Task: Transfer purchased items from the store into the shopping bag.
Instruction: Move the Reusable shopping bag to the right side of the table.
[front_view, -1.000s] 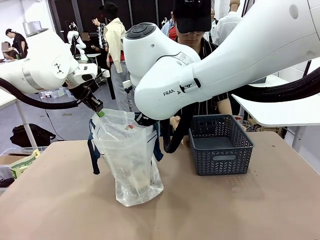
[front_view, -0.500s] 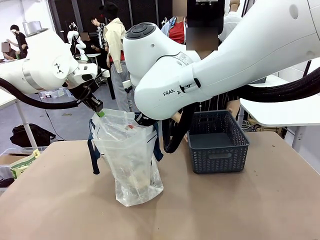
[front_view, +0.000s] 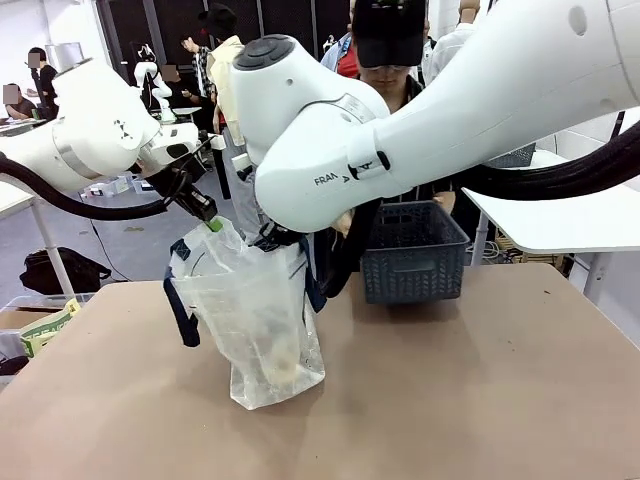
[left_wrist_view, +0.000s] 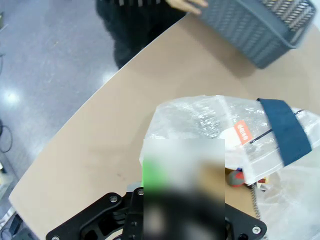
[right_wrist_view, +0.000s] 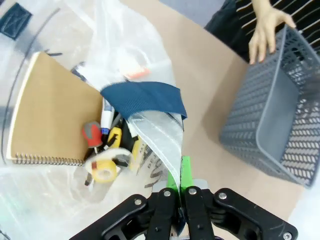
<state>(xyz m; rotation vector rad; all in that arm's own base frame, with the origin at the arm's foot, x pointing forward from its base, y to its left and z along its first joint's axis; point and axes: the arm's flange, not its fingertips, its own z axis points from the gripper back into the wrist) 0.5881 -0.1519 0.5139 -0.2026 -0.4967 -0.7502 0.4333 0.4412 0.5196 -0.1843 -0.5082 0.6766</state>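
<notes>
The shopping bag (front_view: 255, 320) stands on the table, see-through with navy handles (front_view: 180, 310). My left gripper (front_view: 212, 224) is shut on the left side of its rim, and my right gripper (front_view: 270, 238) is shut on the right side, so the mouth is held open. In the right wrist view the right gripper (right_wrist_view: 182, 172) pinches the plastic rim (right_wrist_view: 160, 140) beside a navy strap (right_wrist_view: 142, 97). The purchased items lie inside: a brown spiral notebook (right_wrist_view: 50, 120), a tape roll (right_wrist_view: 104, 170) and a red-handled tool (right_wrist_view: 91, 134). The store, a dark grey lattice basket (front_view: 415, 252), looks empty in a person's hand (right_wrist_view: 265, 25).
A person stands at the far side of the table, behind the basket. The brown table (front_view: 480, 400) is bare at the front and right. Another white table (front_view: 560, 220) stands at the right. Bags and boxes lie on the floor at the left.
The person has drawn the basket back toward the table's far edge and raised it. Both grippers have shifted slightly closer together and up with the bag's rim, still shut on it.
</notes>
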